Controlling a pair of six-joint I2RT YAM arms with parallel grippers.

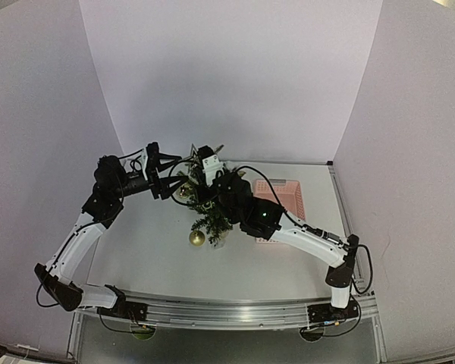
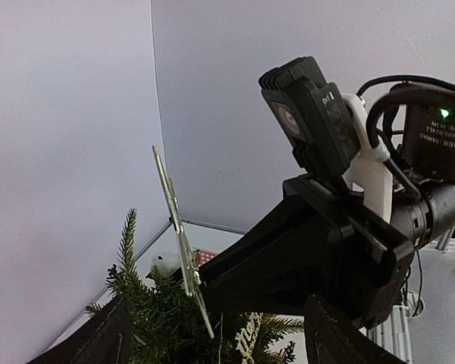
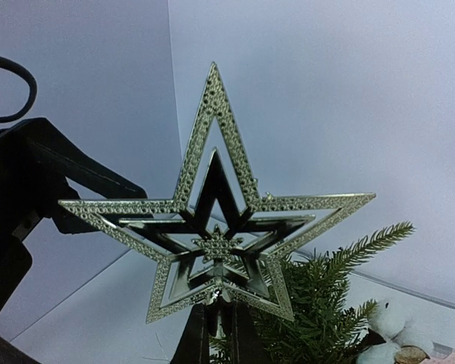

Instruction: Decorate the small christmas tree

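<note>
**Gold star (image 3: 216,220) up top, not yet seated**

Closest in, the gold star is pinched by its lowest point in the right tool (image 3: 212,337), whose jaws are pressed together on it. It is held just above the upper branches of the small christmas tree (image 1: 210,216). That tree is found mid-tabletop (image 1: 136,262) between the two arms, just left of the pink basket (image 1: 282,183). The left tool (image 1: 165,173) is seen beside the star, fingers spread, with nothing gripped.

Decoration is judged well along. A gold bauble (image 1: 196,237) is spotted at the tree's near side, a second bauble (image 1: 183,193) is seen among the branches, and a white cotton ornament (image 3: 383,326) is tucked into the needles.

By the look of it, the star remains to be seated on the tip and let go. Whether more trimmings are left in the basket cannot be told.
</note>
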